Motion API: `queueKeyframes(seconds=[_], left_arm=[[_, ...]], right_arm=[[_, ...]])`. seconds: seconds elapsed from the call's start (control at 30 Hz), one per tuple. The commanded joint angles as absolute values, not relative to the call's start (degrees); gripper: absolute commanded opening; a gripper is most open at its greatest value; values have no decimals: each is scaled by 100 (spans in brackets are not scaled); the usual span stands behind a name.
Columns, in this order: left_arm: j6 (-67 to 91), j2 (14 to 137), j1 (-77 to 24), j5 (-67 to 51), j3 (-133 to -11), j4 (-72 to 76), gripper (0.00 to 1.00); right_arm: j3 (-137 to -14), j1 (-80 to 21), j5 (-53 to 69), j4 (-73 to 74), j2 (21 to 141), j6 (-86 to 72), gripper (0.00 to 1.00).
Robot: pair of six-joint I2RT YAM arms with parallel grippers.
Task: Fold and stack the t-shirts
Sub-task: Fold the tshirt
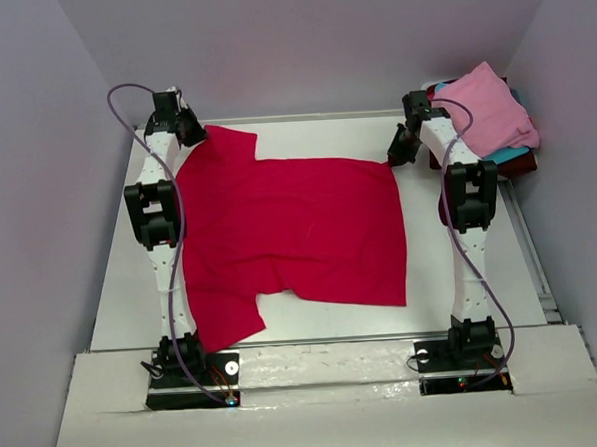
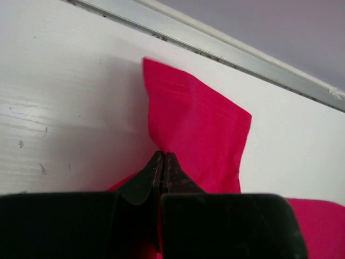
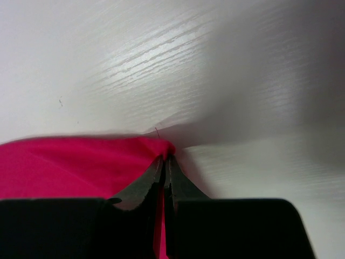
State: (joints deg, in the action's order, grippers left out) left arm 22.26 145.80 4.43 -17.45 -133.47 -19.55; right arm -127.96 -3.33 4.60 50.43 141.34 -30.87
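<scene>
Matt red cloth t-shirt (image 1: pixel 299 223) on a glossy, wood-grained white table (image 1: pixel 455 145).

No text, label, brand, number or sign can be read in any of the views. The red t-shirt (image 1: pixel 299 223) spread across the table shows only plain cloth on the side that faces up.
</scene>
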Motion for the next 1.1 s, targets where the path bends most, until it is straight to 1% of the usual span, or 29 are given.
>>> queueKeyframes(seconds=[0.0, 0.3, 0.6, 0.9, 1.07], left_arm=[[1890, 13790, 369, -1407, -13315, -2153, 5], [1732, 13456, 316, -1037, -12938, -2478, 5], [1696, 13245, 316, -896, -12902, -2645, 5], [1687, 12929, 211, -554, -12499, -2821, 5], [1810, 12867, 211, -510, -12481, -3085, 6]], right_arm=[[-12709, -281, 606, 4887, 13650, -3032, 7], [-12569, -281, 668, 4808, 13553, -3041, 7], [-12525, -281, 677, 4825, 13412, -3050, 7], [-12112, -334, 685, 4746, 13105, -3059, 7], [-11945, -334, 668, 4755, 12964, -3041, 7]])
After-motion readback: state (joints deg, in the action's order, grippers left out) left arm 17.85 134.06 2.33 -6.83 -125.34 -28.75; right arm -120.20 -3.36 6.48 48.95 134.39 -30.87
